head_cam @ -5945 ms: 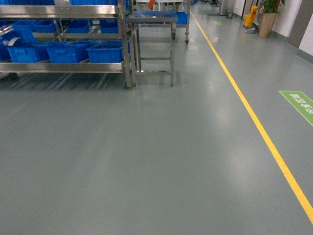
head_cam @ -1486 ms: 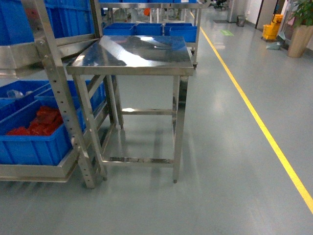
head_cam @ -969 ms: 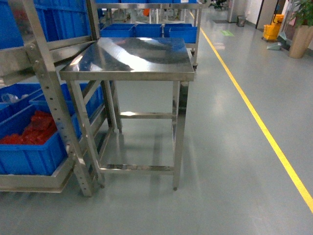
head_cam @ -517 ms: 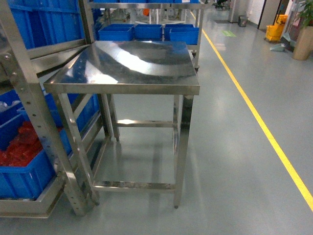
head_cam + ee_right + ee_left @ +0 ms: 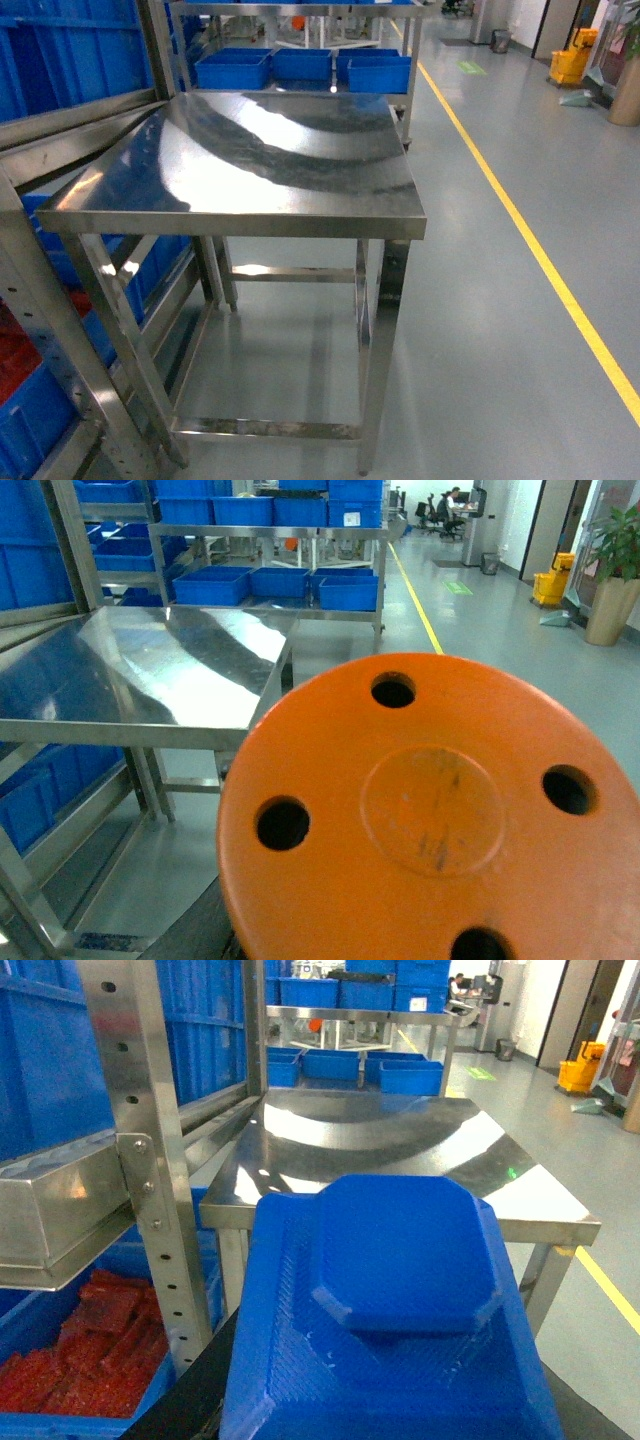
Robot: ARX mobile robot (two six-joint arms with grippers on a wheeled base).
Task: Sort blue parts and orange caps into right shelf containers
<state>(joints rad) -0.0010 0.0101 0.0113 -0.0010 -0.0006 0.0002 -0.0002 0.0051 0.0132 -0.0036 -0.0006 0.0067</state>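
Neither claw shows much of its fingers, so whether each is grasping or merely carrying its load cannot be told. Filling the left wrist view is one blue part [image 5: 395, 1320], blocky, with a raised octagonal boss on top. Filling the right wrist view is one orange cap [image 5: 430, 815], a domed disc with four holes showing round a central circle.

Both look like rigid moulded plastic: light, stiff, hardly fragile. The cap's smooth dome would probably slip, so its rim is the better hold; the part's flat sides offer a surer one.

Ahead stands one steel table [image 5: 250, 170], a rack [image 5: 60, 300] at near left, and three blue bins [image 5: 305, 68] in a row at the far end.
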